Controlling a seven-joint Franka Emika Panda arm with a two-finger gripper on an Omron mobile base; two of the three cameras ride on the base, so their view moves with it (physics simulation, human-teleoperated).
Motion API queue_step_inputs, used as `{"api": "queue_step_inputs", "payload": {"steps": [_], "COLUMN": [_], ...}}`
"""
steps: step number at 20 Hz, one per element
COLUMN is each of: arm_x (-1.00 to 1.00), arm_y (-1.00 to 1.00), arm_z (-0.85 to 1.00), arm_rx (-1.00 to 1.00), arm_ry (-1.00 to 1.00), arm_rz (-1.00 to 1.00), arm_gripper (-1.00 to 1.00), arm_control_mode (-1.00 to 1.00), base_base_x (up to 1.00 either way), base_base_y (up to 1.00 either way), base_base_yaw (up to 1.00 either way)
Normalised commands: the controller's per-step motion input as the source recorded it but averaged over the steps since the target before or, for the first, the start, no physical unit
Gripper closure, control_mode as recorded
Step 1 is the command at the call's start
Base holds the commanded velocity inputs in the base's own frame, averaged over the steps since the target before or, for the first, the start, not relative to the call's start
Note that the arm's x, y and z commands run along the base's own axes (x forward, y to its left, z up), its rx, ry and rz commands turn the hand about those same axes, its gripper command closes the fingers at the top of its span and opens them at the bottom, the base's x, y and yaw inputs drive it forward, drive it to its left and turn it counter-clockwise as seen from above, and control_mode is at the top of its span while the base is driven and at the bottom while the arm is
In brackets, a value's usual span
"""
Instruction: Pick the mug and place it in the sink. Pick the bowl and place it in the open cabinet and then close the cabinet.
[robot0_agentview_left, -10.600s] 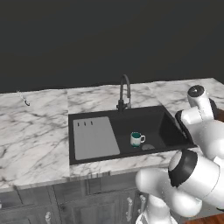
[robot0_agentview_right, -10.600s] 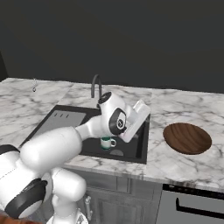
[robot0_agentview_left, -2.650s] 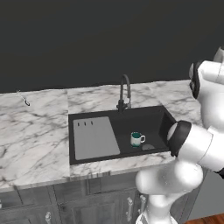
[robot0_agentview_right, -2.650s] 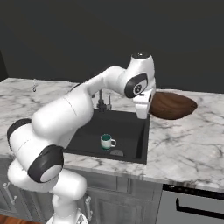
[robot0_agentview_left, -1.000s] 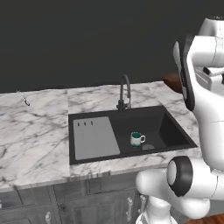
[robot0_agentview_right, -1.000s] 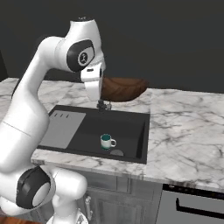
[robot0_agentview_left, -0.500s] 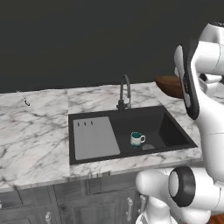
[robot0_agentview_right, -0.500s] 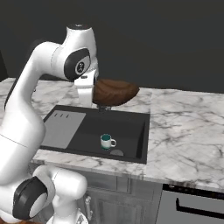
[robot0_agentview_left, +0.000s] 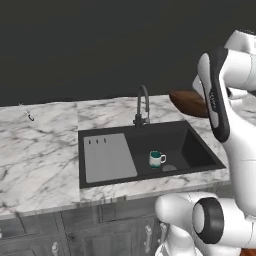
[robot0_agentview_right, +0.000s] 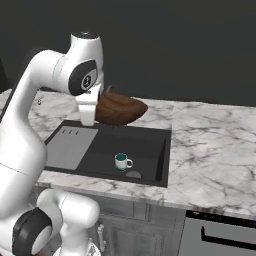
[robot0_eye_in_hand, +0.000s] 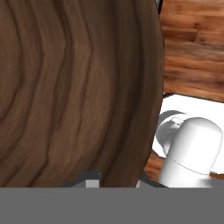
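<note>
Bowl (robot0_agentview_right: 119, 108) is off the counter (robot0_agentview_right: 215, 130) now, clamped in my jaws and swung over the sink's (robot0_agentview_right: 150, 150) back edge. With the mug (robot0_agentview_right: 121, 161) already in the basin, I judge the cabinet is next.

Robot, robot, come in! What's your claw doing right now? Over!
Claw shut on the bowl, carried in the air above the sink. Mug sits in the basin. Nothing blocking.

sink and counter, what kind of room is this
Most likely a kitchen, a rendered one. A black sink with an arched faucet is set into a marble counter, grey cabinets run under it, a mug sits in the basin, and the gripper carries a wooden bowl.
</note>
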Motion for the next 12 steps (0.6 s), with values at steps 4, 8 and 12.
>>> {"api": "queue_step_inputs", "payload": {"steps": [4, 8, 12], "arm_x": [-0.18, -0.04, -0.06], "arm_y": [0.27, 0.16, 0.15], "arm_z": [-0.01, -0.06, 0.00], "arm_rx": [0.00, -0.01, -0.08], "arm_ry": [-0.09, -0.11, -0.13], "arm_rz": [0.07, 0.15, 0.16], "arm_gripper": [1.00, 1.00, 1.00], "arm_control_mode": [-1.00, -1.00, -1.00], "base_base_x": [0.00, 0.00, 0.00], "base_base_y": [0.00, 0.00, 0.00], "base_base_yaw": [0.00, 0.00, 0.00]}}
